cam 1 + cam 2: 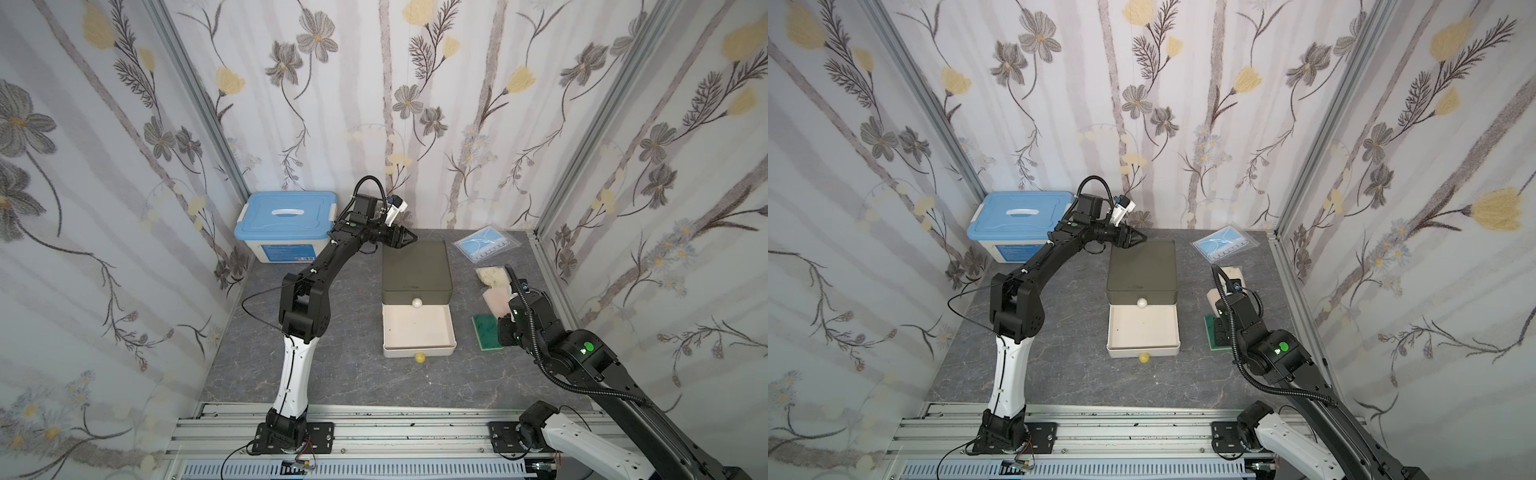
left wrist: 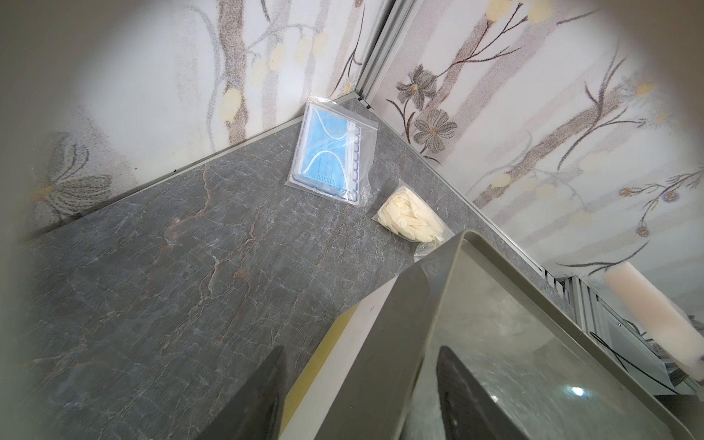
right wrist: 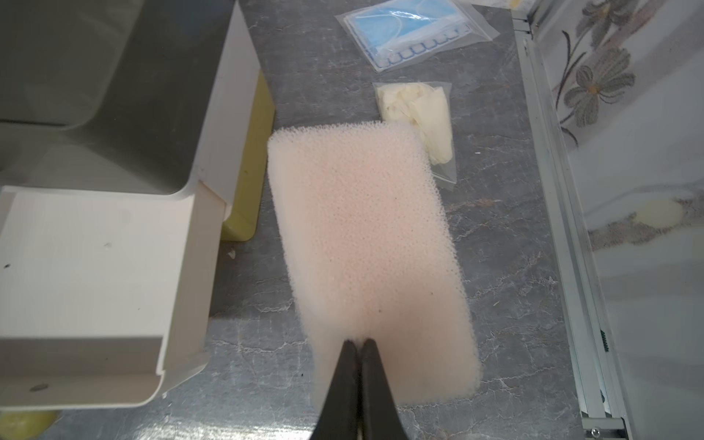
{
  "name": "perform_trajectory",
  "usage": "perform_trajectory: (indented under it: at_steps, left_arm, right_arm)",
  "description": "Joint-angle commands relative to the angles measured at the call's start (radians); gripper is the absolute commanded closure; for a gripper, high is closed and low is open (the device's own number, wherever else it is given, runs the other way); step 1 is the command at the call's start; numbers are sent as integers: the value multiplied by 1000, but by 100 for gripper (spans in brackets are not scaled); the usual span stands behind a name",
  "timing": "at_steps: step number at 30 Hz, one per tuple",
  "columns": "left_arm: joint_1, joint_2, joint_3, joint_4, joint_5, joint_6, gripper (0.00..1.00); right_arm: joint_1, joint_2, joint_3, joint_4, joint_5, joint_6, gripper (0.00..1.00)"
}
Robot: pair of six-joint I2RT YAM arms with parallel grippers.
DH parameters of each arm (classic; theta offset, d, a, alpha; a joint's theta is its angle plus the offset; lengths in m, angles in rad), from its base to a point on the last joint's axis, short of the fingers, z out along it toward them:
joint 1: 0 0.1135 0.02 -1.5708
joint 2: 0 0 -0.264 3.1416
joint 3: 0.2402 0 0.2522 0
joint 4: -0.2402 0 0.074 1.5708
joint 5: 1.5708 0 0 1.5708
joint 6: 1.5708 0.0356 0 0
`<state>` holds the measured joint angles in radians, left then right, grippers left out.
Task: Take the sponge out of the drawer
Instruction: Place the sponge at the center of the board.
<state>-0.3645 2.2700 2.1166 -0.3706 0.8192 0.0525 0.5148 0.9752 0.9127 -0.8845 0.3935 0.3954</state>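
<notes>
My right gripper [image 3: 359, 341] is shut on the near edge of the pale pink sponge [image 3: 365, 247]. It holds the sponge above the table, to the right of the drawer and outside it. The sponge [image 1: 494, 301] also shows in both top views, beyond the right wrist. The white drawer [image 1: 417, 352] [image 1: 1144, 351] [image 3: 76, 362] stands pulled out of the olive-grey cabinet [image 1: 415, 266], and nothing lies in it. My left gripper [image 1: 409, 240] [image 2: 361, 348] sits at the cabinet's back left corner. One finger is outside the wall and one over the top, open around the rim.
A flat green pad [image 1: 484, 332] lies on the table under the right wrist. A bag of gloves [image 1: 492, 276] and a bag of blue masks [image 1: 486, 243] lie at the back right. A blue-lidded box [image 1: 286, 224] stands at the back left. A yellow knob [image 1: 420, 357] sticks out below the drawer front.
</notes>
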Motion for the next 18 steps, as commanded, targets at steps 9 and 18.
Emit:
perform_trajectory:
  at_steps: [9,18]
  left_arm:
    - [1,3,-32,-14,-13,15,37]
    - [5,9,-36,-5,-2,18,37]
  right_arm:
    - [-341,49,-242,254,-262,-13,100]
    - [-503,199,-189,249,-318,-79,100]
